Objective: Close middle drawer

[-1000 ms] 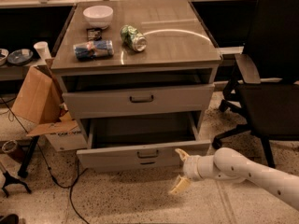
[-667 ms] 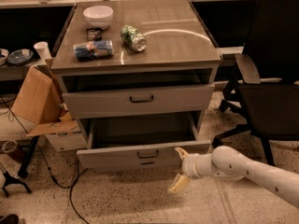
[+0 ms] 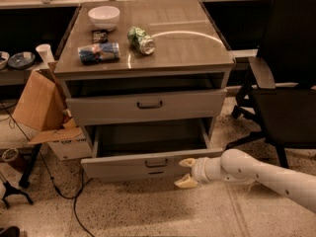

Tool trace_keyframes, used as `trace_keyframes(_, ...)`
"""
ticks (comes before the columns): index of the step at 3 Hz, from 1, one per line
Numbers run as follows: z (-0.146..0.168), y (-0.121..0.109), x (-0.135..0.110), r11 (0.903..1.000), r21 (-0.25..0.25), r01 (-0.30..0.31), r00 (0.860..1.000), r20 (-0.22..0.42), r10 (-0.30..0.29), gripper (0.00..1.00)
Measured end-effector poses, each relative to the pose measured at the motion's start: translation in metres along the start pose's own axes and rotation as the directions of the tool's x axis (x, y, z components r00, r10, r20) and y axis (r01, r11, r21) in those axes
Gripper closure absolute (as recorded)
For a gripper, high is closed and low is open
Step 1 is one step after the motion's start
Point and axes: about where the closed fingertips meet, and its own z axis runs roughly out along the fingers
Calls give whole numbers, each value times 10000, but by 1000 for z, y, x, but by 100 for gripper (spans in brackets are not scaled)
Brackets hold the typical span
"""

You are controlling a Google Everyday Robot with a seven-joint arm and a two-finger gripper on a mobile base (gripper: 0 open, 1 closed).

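Edging slightly left since a second ago, the gripper (image 3: 186,173) sits by the right end of the pulled-out middle drawer (image 3: 118,165), its fingers spread apart.

Gripper (image 3: 184,173) low down — fingers spread

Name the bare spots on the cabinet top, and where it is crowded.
Bare: the cabinet top right of the green can, to its edge. Crowded: the left, around white bowl and blue can. The gripper is low, at the middle drawer front.
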Motion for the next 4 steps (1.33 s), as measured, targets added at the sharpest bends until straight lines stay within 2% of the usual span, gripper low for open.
trace_keyframes(2, 19, -29, -12, 9996, 59, 274, 9986, -452, -271, 88)
trace_keyframes(3, 32, -43, -13, 9995, 75, 323, 9969, -716, -317, 100)
trace_keyframes(4, 40, -57, -12, 9994, 181, 306, 9948, -976, -287, 100)
